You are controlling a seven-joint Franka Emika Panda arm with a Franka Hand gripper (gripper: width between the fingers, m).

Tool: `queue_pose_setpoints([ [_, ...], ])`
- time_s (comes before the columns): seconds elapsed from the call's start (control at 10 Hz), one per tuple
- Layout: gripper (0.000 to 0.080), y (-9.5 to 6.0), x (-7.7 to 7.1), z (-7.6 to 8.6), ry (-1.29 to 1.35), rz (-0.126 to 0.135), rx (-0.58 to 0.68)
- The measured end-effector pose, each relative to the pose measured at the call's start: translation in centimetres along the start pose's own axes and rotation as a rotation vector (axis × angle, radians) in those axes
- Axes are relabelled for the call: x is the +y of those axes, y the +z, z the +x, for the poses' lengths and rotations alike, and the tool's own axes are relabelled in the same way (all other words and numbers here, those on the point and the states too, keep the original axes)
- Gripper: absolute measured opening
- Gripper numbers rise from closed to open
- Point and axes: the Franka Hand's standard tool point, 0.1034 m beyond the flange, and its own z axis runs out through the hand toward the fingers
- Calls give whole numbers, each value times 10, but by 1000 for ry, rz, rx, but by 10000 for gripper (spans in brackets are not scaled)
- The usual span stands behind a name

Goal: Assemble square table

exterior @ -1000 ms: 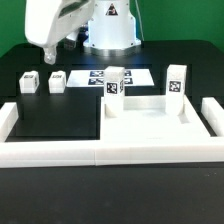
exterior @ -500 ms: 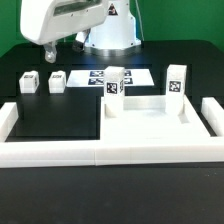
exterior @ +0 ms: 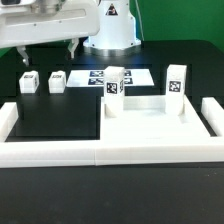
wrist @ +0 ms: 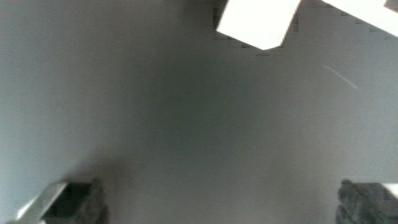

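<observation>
The square table top [exterior: 146, 118], a white tray-like piece, lies on the table at the exterior view's right of centre. Two tagged leg blocks [exterior: 114, 83] [exterior: 177, 80] stand at its far edge. Two smaller leg blocks [exterior: 28, 82] [exterior: 57, 80] stand apart at the left. My gripper [exterior: 47, 52] hangs above and behind those two small blocks, open wide and empty. In the wrist view the gripper [wrist: 221, 205] is over bare dark table, its fingertips [wrist: 71, 203] far apart. One white block [wrist: 258, 22] shows at the frame's edge; which leg it is I cannot tell.
The long white border wall [exterior: 100, 150] runs along the front and turns back at both ends. Bare black table shows inside it at the left. The marker board [exterior: 130, 76] lies flat behind the table top. The robot base [exterior: 110, 30] stands at the back.
The hand has swung toward the exterior view's left and turned, so both fingers now show spread apart. No part has moved.
</observation>
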Motion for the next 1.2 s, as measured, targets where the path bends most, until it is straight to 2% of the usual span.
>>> queue_pose_setpoints([
  [0.4, 649, 2, -7, 2, -6, 13, -17],
  [0.5, 649, 9, -6, -5, 22, 24, -48],
  [0.6, 649, 19, -7, -16, 67, 40, -146],
  [0.7, 649, 29, -2, -22, 124, 53, -198],
  [0.8, 649, 37, 4, -28, 141, 91, -255],
  [0.9, 649, 40, 5, -29, 141, 117, -331],
  [1.1, 649, 40, -2, -21, 112, 135, -413],
  [1.2, 649, 41, -6, -23, 104, 149, -463],
])
